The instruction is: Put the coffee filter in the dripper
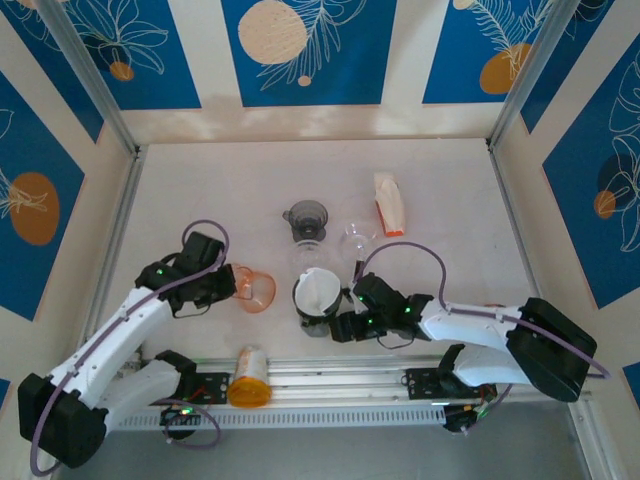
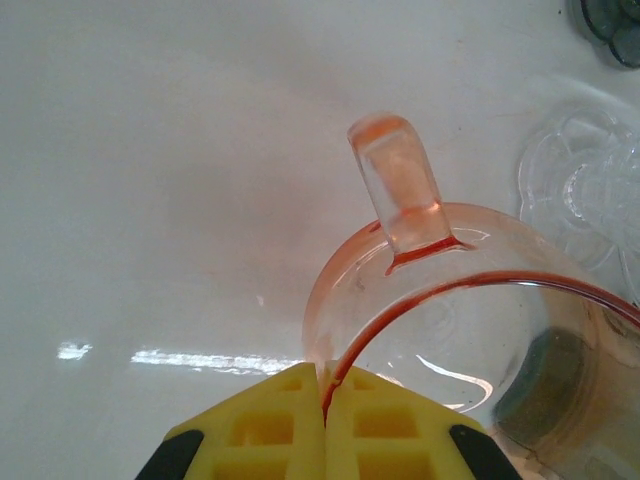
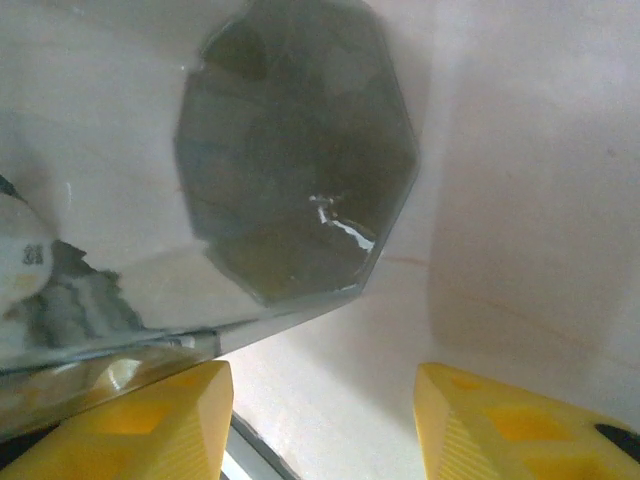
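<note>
A white coffee filter (image 1: 318,288) sits inside a smoky grey dripper (image 1: 312,318) at the table's near middle. My right gripper (image 1: 341,326) stands open just to its right. In the right wrist view the grey dripper (image 3: 300,170) fills the upper left, and the right gripper (image 3: 320,400) has bare table between its fingers, the left finger close under the dripper's wall. To the left, an orange see-through dripper (image 1: 256,290) with a handle (image 2: 400,185) is held up off the table. My left gripper (image 1: 228,287) is shut on its rim (image 2: 420,300); the yellow fingers (image 2: 270,430) pinch the wall.
A second dark dripper (image 1: 306,218), a clear glass vessel (image 1: 358,238) and a pack of filters (image 1: 389,203) stand further back. A jar with an orange lid (image 1: 249,377) lies on the rail by the arm bases. Walls enclose the table on three sides.
</note>
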{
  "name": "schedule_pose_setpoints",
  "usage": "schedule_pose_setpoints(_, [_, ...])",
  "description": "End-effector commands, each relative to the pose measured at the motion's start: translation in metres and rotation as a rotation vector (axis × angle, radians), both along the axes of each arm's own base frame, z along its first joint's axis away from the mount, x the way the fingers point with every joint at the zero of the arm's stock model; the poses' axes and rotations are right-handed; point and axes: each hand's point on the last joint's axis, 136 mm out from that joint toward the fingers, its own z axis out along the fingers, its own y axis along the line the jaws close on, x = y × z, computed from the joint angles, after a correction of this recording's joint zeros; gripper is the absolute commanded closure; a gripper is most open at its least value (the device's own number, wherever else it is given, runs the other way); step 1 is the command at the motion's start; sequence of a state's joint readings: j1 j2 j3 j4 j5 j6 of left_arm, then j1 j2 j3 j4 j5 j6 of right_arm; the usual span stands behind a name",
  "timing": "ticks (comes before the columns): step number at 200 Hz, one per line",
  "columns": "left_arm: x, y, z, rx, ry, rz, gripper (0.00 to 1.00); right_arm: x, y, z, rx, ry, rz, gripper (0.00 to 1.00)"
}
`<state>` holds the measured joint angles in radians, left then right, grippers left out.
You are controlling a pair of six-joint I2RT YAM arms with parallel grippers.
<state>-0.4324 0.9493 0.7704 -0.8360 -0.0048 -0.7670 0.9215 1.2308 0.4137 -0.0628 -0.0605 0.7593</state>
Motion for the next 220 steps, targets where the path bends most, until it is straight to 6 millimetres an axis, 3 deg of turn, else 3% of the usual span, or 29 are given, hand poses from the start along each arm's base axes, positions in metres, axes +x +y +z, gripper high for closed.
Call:
schedule_pose_setpoints(1, [0.005,0.011,0.024,-0.007,-0.046,0.036,1.0,0.017,0.024,0.018,0.074,-0.048,0.012,0.49])
schedule_pose_setpoints(110, [0.035,0.068,0.139,0.017,-0.331,0.2,1.0,0.046,0.075,0.005,0.043,-0.039,-0.027,0.54])
schedule_pose_setpoints(220, [0.044,0.063,0.182,-0.032,-0.414,0.17,1.0,0.092,0.131,0.002,0.034,-0.066,-0.086,0.57])
